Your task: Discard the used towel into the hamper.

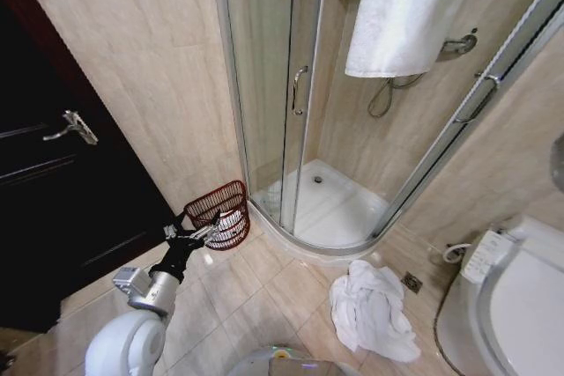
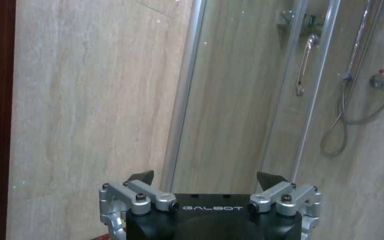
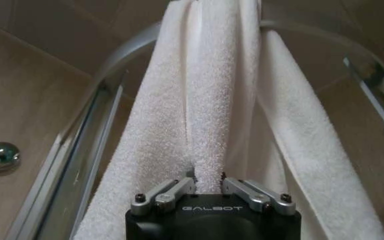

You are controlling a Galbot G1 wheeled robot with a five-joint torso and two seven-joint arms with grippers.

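Clenched on a fold of the white terry towel (image 3: 209,100), the right gripper (image 3: 209,176) is pinching the cloth between its closed fingers at the lower centre of the right wrist frame, the towel running up toward the curved shower rail (image 3: 122,55). In the head frame that towel (image 1: 401,11) is hanging at the upper right, over the glass shower enclosure (image 1: 273,85). Lower left there, the left gripper (image 1: 192,233) is hovering released, fingers spread, just beside the small dark red-brown wire hamper (image 1: 220,210), which is sitting on the tiled floor (image 1: 264,297) against the enclosure's base. Another crumpled white towel (image 1: 370,310) is lying at the lower right, near the white toilet (image 1: 520,297).
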